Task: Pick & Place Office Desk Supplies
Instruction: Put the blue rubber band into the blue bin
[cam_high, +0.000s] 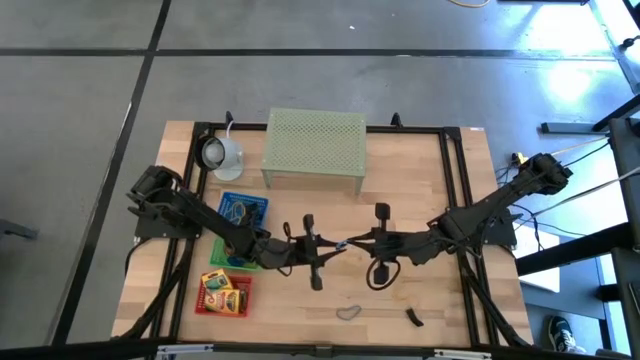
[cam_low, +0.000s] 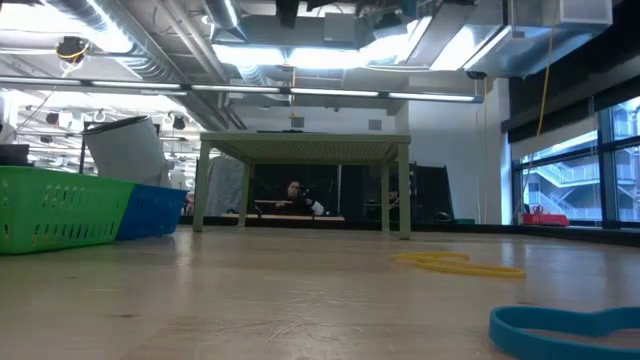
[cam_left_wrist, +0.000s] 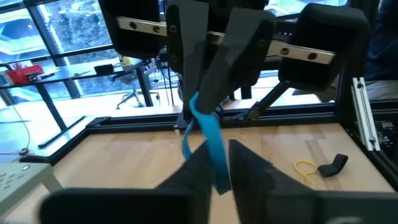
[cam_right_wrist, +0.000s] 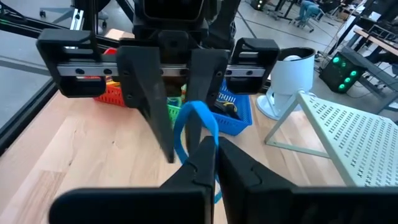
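Observation:
Both grippers meet above the table's middle, in front of the mesh stand. My left gripper (cam_high: 322, 248) (cam_left_wrist: 219, 155) and my right gripper (cam_high: 352, 243) (cam_right_wrist: 214, 146) face each other, each shut on the same blue rubber band (cam_left_wrist: 208, 134) (cam_right_wrist: 194, 124). The band spans the short gap between them, clear of the table. Another blue band (cam_low: 560, 325) and a yellow band (cam_low: 455, 263) lie flat on the table. That loose blue band and a black clip (cam_high: 414, 318) lie near the table's near edge. Neither gripper shows in the low view. My left gripper pinches one end of the blue band (cam_left_wrist: 217, 171) between its two fingers, coming level from the table's left. The band runs up out of the fingers toward the right gripper, lifted clear. My right gripper pinches the band's other end (cam_right_wrist: 200, 142) between its two fingers, coming level from the table's right. A loop of the band stands out of the fingertips toward the left gripper's fingers (cam_right_wrist: 146, 93).
Left of the grippers stand a blue basket (cam_high: 243, 210), a green basket (cam_high: 232, 258) and a red basket with yellow boxes (cam_high: 225, 293). The pale green mesh stand (cam_high: 314, 147) and the white lamp-like object (cam_high: 222, 153) sit at the far side. The black clip and the yellow band lie on the wood to the near right.

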